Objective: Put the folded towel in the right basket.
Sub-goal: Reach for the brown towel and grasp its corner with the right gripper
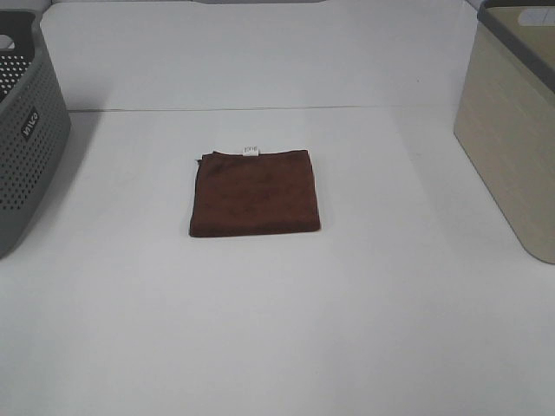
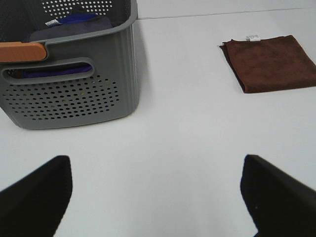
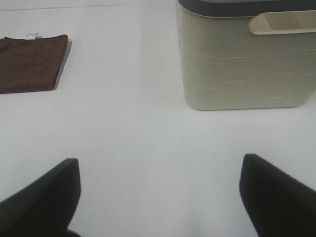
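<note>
A folded brown towel point(image 1: 255, 192) with a small white tag lies flat on the white table, near the middle. It also shows in the left wrist view point(image 2: 270, 63) and the right wrist view point(image 3: 30, 62). The right basket point(image 1: 512, 121) is beige with a dark rim and stands at the right edge; it also shows in the right wrist view point(image 3: 247, 54). Neither arm shows in the exterior view. My left gripper point(image 2: 157, 197) is open and empty over bare table, well short of the towel. My right gripper point(image 3: 159, 197) is open and empty, in front of the beige basket.
A grey perforated basket point(image 1: 24, 130) stands at the left edge; in the left wrist view it point(image 2: 69, 74) holds purple and grey cloths. The table's back edge runs behind the towel.
</note>
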Controlling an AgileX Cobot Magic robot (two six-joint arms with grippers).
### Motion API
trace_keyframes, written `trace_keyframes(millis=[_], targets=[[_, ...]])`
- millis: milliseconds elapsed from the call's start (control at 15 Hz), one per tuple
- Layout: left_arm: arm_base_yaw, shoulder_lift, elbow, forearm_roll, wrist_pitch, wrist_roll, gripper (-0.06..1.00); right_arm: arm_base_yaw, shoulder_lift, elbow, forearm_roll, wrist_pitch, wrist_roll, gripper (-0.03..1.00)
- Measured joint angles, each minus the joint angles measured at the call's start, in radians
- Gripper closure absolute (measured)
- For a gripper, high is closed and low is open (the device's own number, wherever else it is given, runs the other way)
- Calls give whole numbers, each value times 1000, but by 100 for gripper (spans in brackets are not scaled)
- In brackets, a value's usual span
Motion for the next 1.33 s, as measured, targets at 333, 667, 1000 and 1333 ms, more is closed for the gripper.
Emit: trace_keyframes(millis=[333, 667, 1000, 1333], targets=[[0, 0, 0, 0, 0, 0, 7, 0, 21, -10, 0, -27, 0, 15], [0, 0, 0, 0, 0, 0, 7, 0, 229, -32, 11, -195, 0, 16], [0, 0, 0, 0, 0, 0, 7, 0, 676, -76, 185, -236, -87, 22], [0, 0, 0, 0, 0, 0, 7, 0, 1005, -183, 428, -253, -331, 24]])
